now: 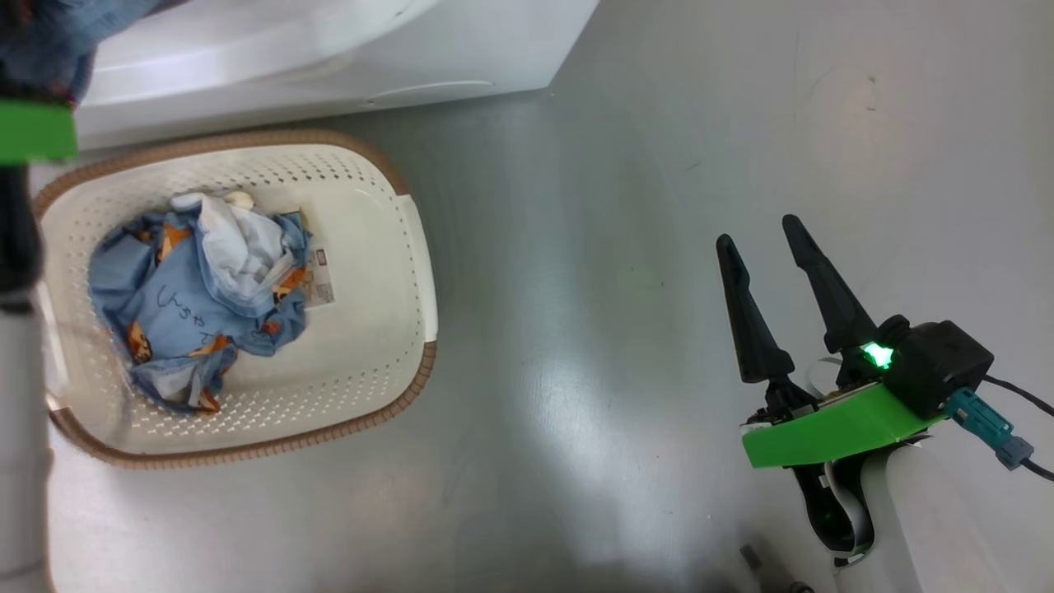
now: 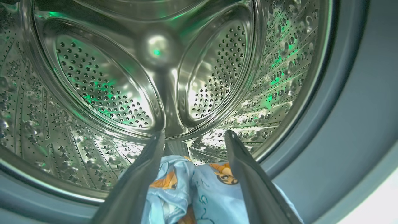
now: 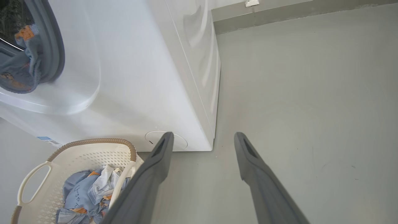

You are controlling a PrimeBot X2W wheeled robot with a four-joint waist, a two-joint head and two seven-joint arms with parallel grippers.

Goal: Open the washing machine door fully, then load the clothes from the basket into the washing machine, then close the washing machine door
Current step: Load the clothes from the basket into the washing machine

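Note:
The cream basket (image 1: 387, 346) stands on the floor in front of the white washing machine (image 1: 329, 74). Light blue bear-print clothes (image 1: 198, 305) lie crumpled inside the basket. My left gripper (image 2: 194, 133) is open and reaches into the steel drum (image 2: 99, 81). A piece of the same blue clothes (image 2: 199, 193) lies low between its fingers. In the right wrist view that piece (image 3: 18, 68) hangs at the grey gasket (image 3: 54, 46) of the machine's opening. My right gripper (image 1: 758, 231) hovers open and empty over bare floor, right of the basket. The washing machine door is out of view.
My left forearm (image 1: 16, 412) with its green band (image 1: 33, 132) runs up the head view's left edge beside the basket. Grey floor (image 3: 311, 109) stretches to the right of the machine, up to a wall base (image 3: 295, 12).

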